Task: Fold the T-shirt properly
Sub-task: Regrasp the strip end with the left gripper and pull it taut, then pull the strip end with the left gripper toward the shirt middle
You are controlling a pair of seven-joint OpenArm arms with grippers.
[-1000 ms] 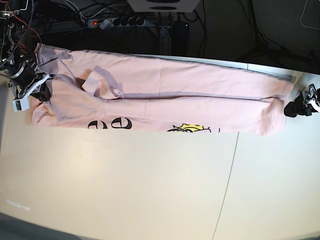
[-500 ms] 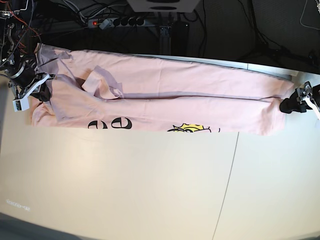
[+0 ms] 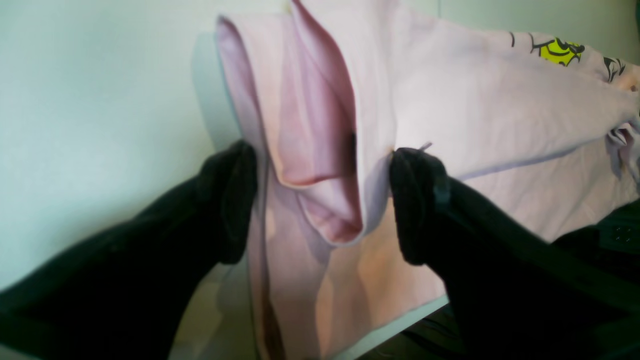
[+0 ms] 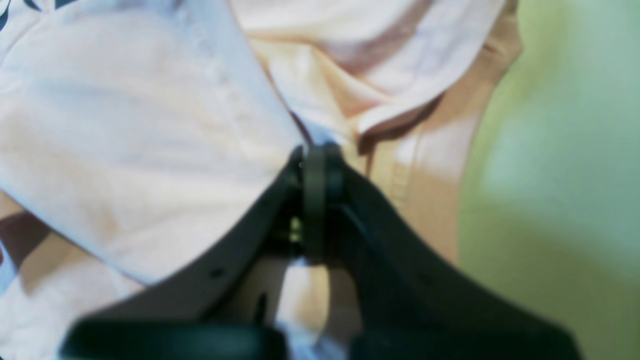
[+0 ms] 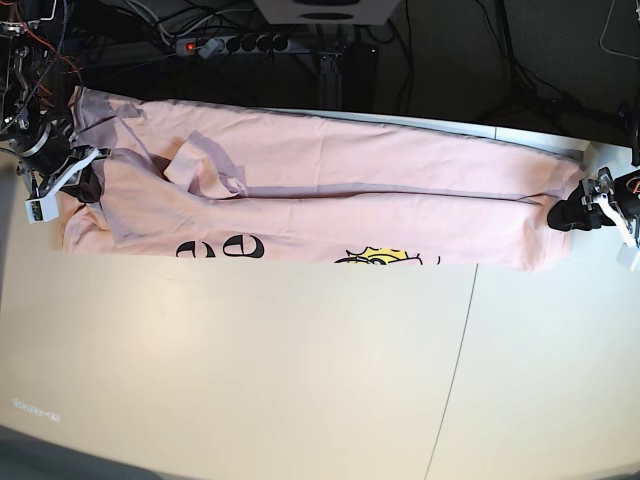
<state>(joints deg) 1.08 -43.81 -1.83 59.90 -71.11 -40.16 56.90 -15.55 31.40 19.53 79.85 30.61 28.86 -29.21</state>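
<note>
Pale pink cotton fills my screens: the T-shirt (image 5: pixel 330 195) lies stretched in a long folded band across the far side of the white table (image 5: pixel 300 380), black lettering (image 5: pixel 220 249) and a yellow graphic (image 5: pixel 385 257) peeking out along its near edge. On my left wrist feed, the left gripper (image 3: pixel 322 200) stands with its jaws spread wide, one dark finger on each side of the folded hem end, touching the cloth without pinching it. On the right wrist feed, the right gripper (image 4: pixel 316 167) has its jaws pressed together on a bunched fold of the shirt at the other end. A power strip (image 5: pixel 235 44) sits behind the table.
</note>
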